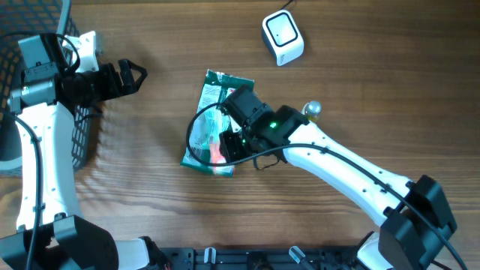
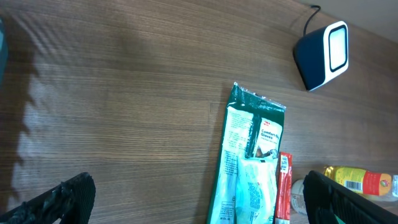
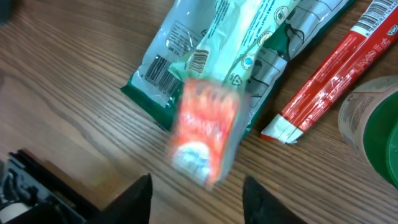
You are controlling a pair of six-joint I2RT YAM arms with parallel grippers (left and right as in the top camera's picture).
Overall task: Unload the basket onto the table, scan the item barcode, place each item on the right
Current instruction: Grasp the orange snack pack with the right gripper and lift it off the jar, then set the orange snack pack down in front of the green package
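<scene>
A small orange-red packet (image 3: pixel 205 130), blurred, sits just beyond my right gripper's (image 3: pixel 198 186) fingertips, overlapping the edge of a green-and-white bag (image 3: pixel 211 43). The right gripper is open, with nothing between its fingers. In the overhead view the right gripper (image 1: pixel 229 142) hovers over the bag (image 1: pixel 217 105), and the orange-red packet (image 1: pixel 219 156) shows at the bag's near end. The white barcode scanner (image 1: pixel 283 37) stands at the far side of the table. My left gripper (image 1: pixel 135 75) hangs wide open at the far left, away from the items, and sees the scanner (image 2: pixel 323 53).
A red stick pack (image 3: pixel 329 74) lies beside the bag, with a round green-lidded thing (image 3: pixel 373 124) further right. A yellow bottle with a red label (image 2: pixel 364 180) lies to the right of the items. A black mesh basket (image 1: pixel 75 142) stands at the table's left edge.
</scene>
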